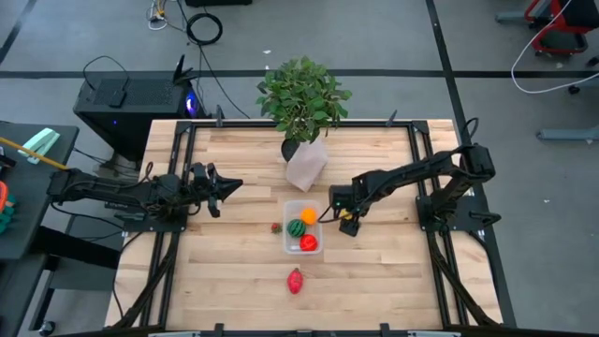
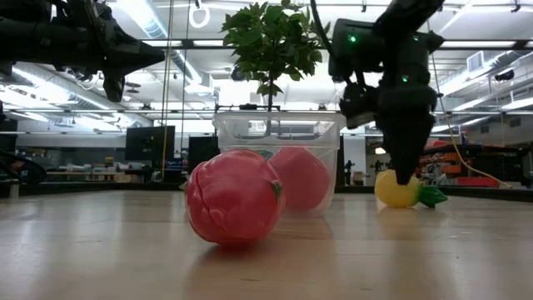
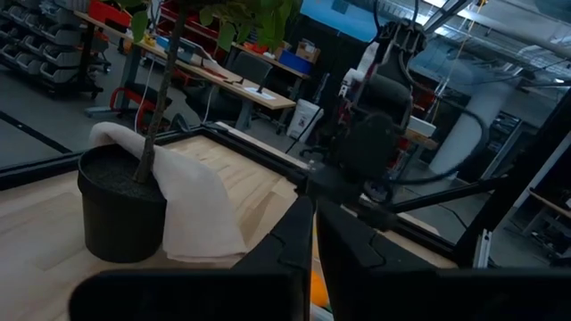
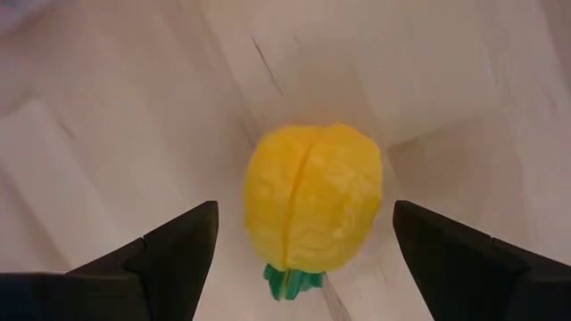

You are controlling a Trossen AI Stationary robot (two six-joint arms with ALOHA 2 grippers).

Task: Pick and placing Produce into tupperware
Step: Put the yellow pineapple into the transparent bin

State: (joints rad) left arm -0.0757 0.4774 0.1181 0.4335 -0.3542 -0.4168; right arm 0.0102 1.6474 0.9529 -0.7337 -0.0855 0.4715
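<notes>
At the tupperware's (image 1: pixel 302 227) three o'clock, your right gripper (image 4: pixel 299 241) stands spread astride the yellow produce (image 4: pixel 312 209). Close off-centre and that rounded piece may squirt away across the desk (image 1: pixel 374 271).

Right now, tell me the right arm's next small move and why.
Probably close the right pincer on the yellow produce piece. Its fingers stand wide open on either side of the piece, which lies on the table just beside the tupperware, not yet gripped. The left pincer waits shut, off to the side.
</notes>
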